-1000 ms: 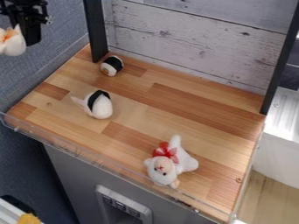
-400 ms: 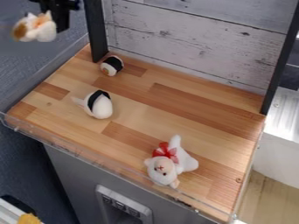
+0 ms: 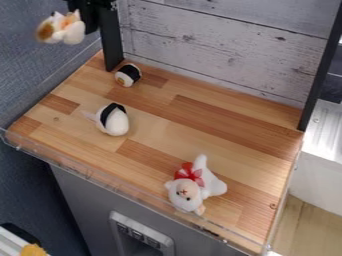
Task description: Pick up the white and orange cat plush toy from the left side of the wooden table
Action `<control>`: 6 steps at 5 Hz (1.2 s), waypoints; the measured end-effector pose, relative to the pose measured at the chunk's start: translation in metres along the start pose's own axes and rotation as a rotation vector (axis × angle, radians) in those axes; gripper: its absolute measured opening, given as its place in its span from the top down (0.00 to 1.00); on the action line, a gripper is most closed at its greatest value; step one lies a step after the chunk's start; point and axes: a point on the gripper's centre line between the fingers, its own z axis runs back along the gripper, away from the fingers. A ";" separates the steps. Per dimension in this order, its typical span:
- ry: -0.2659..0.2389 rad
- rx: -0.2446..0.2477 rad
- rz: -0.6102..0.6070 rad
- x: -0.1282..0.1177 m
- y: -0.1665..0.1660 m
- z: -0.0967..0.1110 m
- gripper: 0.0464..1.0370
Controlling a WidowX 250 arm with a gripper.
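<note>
The hand point(image 3: 89, 23) is at the far left, above the level of the worktop point(image 3: 163, 131) and outside its left edge. It is closed on a patched toy point(image 3: 63, 28), white with orange and brown. The toy has nothing under it, so the grip appears to carry its full weight. It is turned roughly sideways, its body projecting left of the hand, which suggests a hold at one end or side; the exact contact is hidden.

Immediately right of the hand stands the dark left post point(image 3: 111, 37), the closest obstruction between it and the worktop's far side. Near the foot of that post lies a banded roll point(image 3: 127, 75), white with a black band and an orange-toned end. It is on its side, with its end facing left and near.

Nearer, on the left half, a white toy point(image 3: 113, 121) with a black band and a pale projection at its left rests on the worktop, well apart from the roll.

At the near right, a bow toy point(image 3: 189, 187), white with a red bow, lies with its face toward the near edge. A low clear guard point(image 3: 85, 174) runs along that edge, presumably to keep items from dropping off. A plank backboard point(image 3: 224, 47) closes the far side, ending at the right post point(image 3: 322, 72).
</note>
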 end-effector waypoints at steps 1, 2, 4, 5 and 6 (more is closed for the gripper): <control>0.003 0.000 0.000 0.008 -0.002 -0.013 0.96; -0.006 0.004 0.015 0.015 -0.001 -0.026 0.96; 0.009 -0.002 0.026 0.019 -0.007 -0.066 0.96; 0.004 0.001 0.025 0.019 -0.008 -0.076 0.96; 0.007 -0.001 0.011 0.019 -0.009 -0.091 0.96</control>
